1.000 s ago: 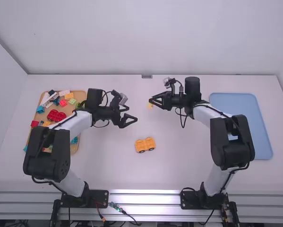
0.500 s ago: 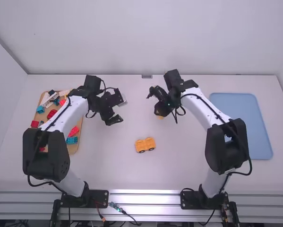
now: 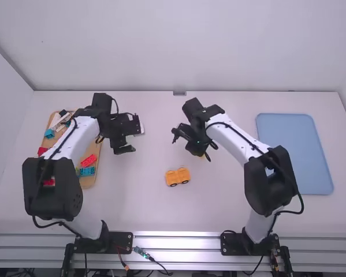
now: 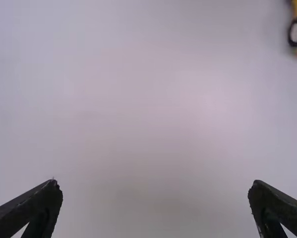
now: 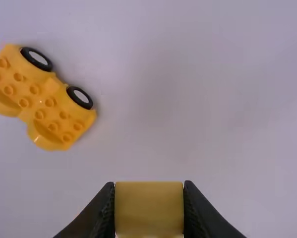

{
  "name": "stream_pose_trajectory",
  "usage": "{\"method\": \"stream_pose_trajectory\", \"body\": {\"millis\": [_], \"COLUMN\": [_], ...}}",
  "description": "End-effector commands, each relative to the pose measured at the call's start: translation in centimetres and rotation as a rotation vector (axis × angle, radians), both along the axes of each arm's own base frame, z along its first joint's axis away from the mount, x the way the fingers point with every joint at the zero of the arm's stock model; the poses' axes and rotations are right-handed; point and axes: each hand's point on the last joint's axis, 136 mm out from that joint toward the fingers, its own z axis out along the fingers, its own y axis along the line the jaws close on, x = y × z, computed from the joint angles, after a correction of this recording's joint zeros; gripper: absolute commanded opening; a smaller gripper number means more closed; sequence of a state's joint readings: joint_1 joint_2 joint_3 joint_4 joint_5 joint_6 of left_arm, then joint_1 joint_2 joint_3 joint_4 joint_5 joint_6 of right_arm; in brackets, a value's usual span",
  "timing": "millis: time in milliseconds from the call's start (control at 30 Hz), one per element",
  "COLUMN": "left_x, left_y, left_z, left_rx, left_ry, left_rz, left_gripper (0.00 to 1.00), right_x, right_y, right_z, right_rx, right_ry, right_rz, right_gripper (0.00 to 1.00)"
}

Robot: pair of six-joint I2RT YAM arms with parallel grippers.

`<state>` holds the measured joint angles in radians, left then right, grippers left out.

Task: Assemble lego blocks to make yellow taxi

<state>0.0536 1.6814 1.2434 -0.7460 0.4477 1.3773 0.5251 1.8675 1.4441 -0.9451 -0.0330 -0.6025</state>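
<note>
Assembly partway: my right tool (image 5: 148, 185) pinches a block (image 5: 148, 210), my left tool (image 4: 155, 184) gapes empty, and the wheeled base (image 5: 45, 109) needs its upper bricks.

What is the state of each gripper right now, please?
Left gripper: open, its fingers wide apart with nothing between them.
Right gripper: closed on a yellow lego block, held between its fingers.

Place: a robotics lab, from where I stand
Machines: left robot arm (image 3: 52, 187) and right robot arm (image 3: 279, 176), both jointed
Mounting: black base plates (image 3: 119, 244) on a ribbed metal rail (image 3: 175, 242)
Wiring: loose cables (image 3: 156, 263) across the rail
Worktop: white table (image 3: 213, 210)
Enclosure: white back wall (image 3: 178, 46), white side wall (image 3: 5, 133)
</note>
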Motion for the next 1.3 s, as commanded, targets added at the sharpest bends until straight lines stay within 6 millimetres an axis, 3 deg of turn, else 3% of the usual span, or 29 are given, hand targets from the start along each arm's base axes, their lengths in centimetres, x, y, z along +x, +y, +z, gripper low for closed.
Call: {"method": "stream_pose_trajectory", "body": {"millis": [0, 167, 400, 600, 800, 1000, 1267], "left_x": [-0.8, -2.5, -2.3, -2.1, -2.1, -2.2, -2.5], "left_y": [-0.5, 0.7, 0.4, -0.4, -0.4, -0.5, -0.6], "left_z": [2.0, 3.9, 4.5, 4.5, 4.5, 4.6, 4.6], "left_rx": [-0.177, -0.332, -0.357, -0.353, -0.353, -0.363, -0.374], "left_ry": [-0.091, -0.153, -0.196, -0.211, -0.211, -0.209, -0.186], "left_rz": [-0.169, -0.228, -0.259, -0.287, -0.288, -0.287, -0.275], "left_gripper": [0.99, 0.99, 0.99, 0.99, 0.99, 0.99, 0.99], "right_x": [-0.6, -2.0, -2.6, -2.6, -2.2, -2.3, -3.8], "right_y": [-0.6, -1.6, -4.2, -3.7, -4.2, -5.1, -8.0], "right_z": [-0.3, -2.0, -5.5, -6.2, -6.3, -8.2, -9.0], "right_rx": [-0.042, -0.067, -0.103, -0.012, 0.014, 0.037, -0.005], "right_ry": [-0.013, 0.04, 0.046, 0.091, 0.12, 0.119, 0.217], "right_rz": [0.018, -0.024, -0.198, -0.395, -0.769, -1.115, -1.87], "right_gripper": [0.0, 0.0, 0.0, 0.0, 0.0, 0.0, 0.0]}}
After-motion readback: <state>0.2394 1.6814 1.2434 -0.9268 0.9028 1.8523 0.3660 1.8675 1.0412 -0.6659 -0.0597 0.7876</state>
